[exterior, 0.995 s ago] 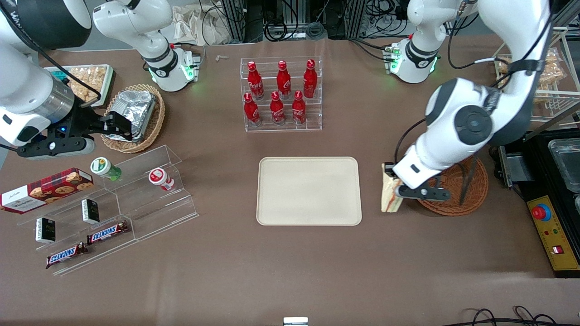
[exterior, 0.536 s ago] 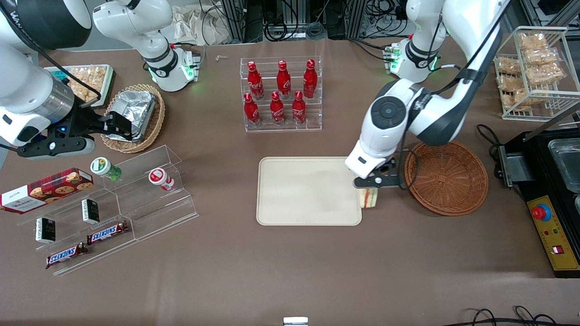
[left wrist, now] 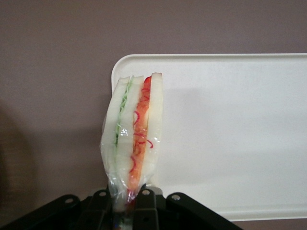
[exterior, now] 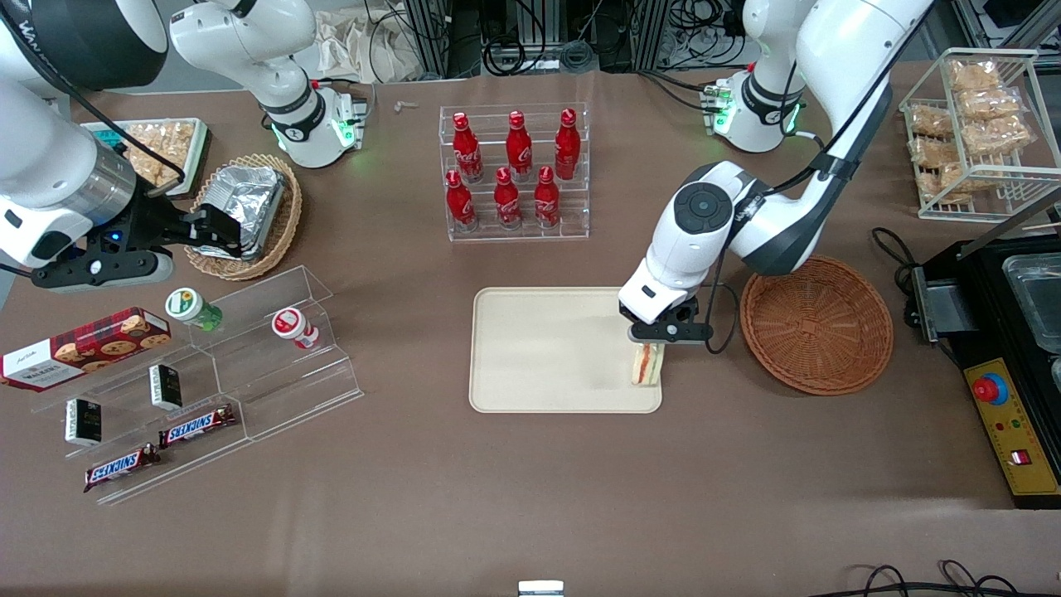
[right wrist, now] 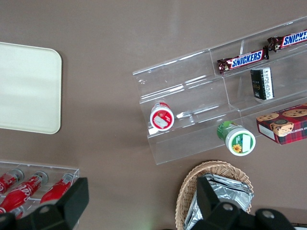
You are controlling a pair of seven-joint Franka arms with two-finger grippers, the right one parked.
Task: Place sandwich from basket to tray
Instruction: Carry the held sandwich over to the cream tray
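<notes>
My left gripper (exterior: 655, 342) is shut on the sandwich (exterior: 646, 365), a plastic-wrapped white wedge with red, orange and green layers. It hangs over the edge of the cream tray (exterior: 547, 348) that lies toward the basket, at the corner nearer the front camera. In the left wrist view the sandwich (left wrist: 132, 134) stands edge-on between the black fingers (left wrist: 148, 203), over the tray's corner (left wrist: 225, 129). The reddish-brown basket (exterior: 816, 323) lies beside the tray toward the working arm's end, with nothing in it.
A clear rack of red bottles (exterior: 514, 170) stands farther from the front camera than the tray. Clear acrylic shelves (exterior: 207, 373) with snacks and a tan basket with foil (exterior: 244, 211) lie toward the parked arm's end. A wire rack of snacks (exterior: 974, 124) and a black box (exterior: 1007, 332) stand past the basket.
The gripper has carried the sandwich from beside the basket sideways to the tray's edge. The sandwich has hardly turned; its layered edge still faces the front camera.
</notes>
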